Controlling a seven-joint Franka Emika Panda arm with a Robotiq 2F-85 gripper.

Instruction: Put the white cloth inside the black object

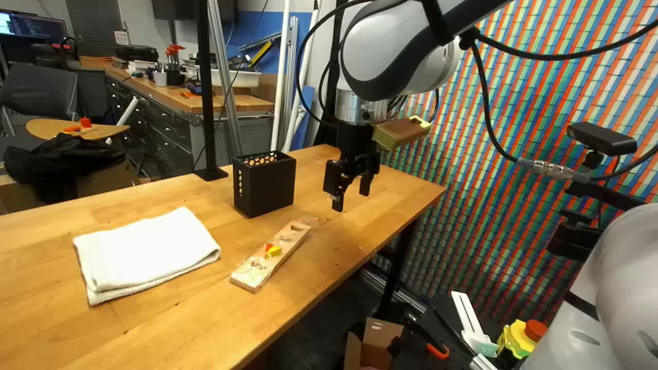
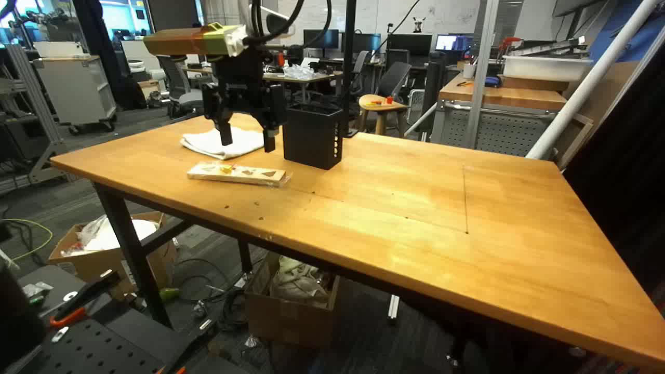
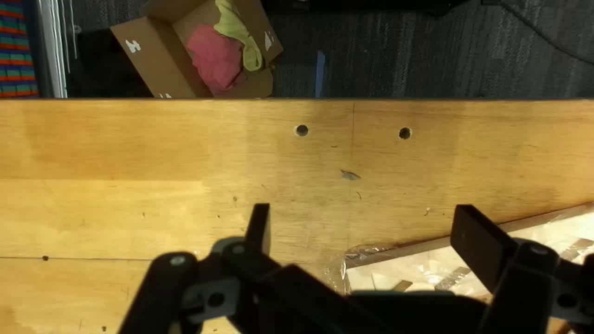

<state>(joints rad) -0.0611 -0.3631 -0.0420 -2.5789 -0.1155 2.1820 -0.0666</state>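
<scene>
The folded white rectangular fabric cloth (image 1: 146,252) lies flat between the long edges of the wooden worktop (image 1: 318,262). The black, boxy, perforated container (image 1: 266,182) stands near the edge bearing a black post (image 1: 205,113); a narrow tan wooden strip (image 1: 284,240) lies nearer the opposite edge. Overhead hangs the black two-fingered gripper (image 1: 351,197), spread wide.

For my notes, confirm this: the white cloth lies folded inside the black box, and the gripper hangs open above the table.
Not inside: in an exterior view, the white cloth lies folded on the table, apart from the black box. The gripper hangs open above the table.
</scene>
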